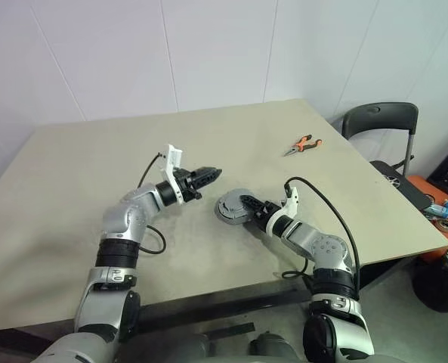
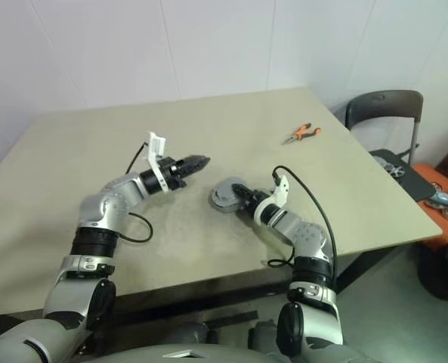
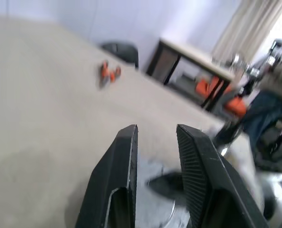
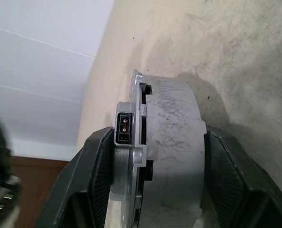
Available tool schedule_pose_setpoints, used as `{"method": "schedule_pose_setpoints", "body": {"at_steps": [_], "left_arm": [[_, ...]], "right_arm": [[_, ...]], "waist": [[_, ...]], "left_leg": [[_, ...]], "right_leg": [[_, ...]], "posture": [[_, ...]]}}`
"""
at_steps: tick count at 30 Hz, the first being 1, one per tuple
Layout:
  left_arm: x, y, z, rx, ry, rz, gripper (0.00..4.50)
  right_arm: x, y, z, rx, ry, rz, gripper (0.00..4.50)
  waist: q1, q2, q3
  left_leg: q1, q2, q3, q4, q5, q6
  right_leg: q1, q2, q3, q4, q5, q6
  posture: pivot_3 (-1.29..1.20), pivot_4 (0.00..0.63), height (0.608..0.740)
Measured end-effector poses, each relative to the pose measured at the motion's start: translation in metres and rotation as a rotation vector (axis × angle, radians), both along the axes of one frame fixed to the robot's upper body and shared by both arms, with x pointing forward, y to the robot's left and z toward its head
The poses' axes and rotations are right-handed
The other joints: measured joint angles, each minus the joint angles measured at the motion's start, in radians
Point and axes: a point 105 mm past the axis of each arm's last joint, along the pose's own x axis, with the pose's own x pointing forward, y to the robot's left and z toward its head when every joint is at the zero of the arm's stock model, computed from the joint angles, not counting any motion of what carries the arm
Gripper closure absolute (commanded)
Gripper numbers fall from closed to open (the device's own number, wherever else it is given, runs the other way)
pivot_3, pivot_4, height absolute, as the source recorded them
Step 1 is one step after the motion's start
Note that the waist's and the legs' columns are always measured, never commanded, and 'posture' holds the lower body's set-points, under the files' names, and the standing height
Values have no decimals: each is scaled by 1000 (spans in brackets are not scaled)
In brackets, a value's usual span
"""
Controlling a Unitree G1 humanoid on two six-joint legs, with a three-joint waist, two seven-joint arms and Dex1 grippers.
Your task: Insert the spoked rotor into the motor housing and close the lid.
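Note:
The motor housing is a short grey round cylinder lying on the table, a little right of the middle. My right gripper is shut on it; in the right wrist view its black fingers press both sides of the housing, which has a flange and a small socket. I cannot tell the lid apart from the housing's top. The spoked rotor is out of view. My left gripper hangs above the table left of the housing, its fingers a little apart with nothing between them.
Orange-handled pliers lie toward the far right corner of the table. A dark chair stands past the right edge, with an orange box and loose items beside it. Black cables trail from both wrists.

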Motion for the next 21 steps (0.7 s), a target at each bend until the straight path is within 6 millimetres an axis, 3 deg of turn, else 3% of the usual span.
{"method": "schedule_pose_setpoints", "body": {"at_steps": [6,9,16,21], "left_arm": [[5,33,23,-215,29,106,3138],[1,34,29,-269,48,87,3138],[-22,39,5,-286,174,6,3138],[-26,45,5,-325,177,29,3138]], "right_arm": [[-4,0,6,99,10,23,2153],[-6,0,9,130,13,45,2153],[3,4,36,162,-55,65,2153],[4,7,40,177,-59,69,2153]], "waist": [[-1,-1,2],[-3,-1,2],[-22,-1,2],[-21,-1,2]], "left_leg": [[-5,0,0,-1,0,0],[-15,0,0,-1,3,2],[-16,0,1,-5,4,0],[-16,0,1,-5,4,-1]], "right_leg": [[-4,0,0,0,2,-3],[-14,0,1,1,3,-3],[-19,0,3,2,3,-5],[-19,0,3,2,4,-6]], "posture": [[0,0,740],[0,0,740],[0,0,740],[0,0,740]]}}
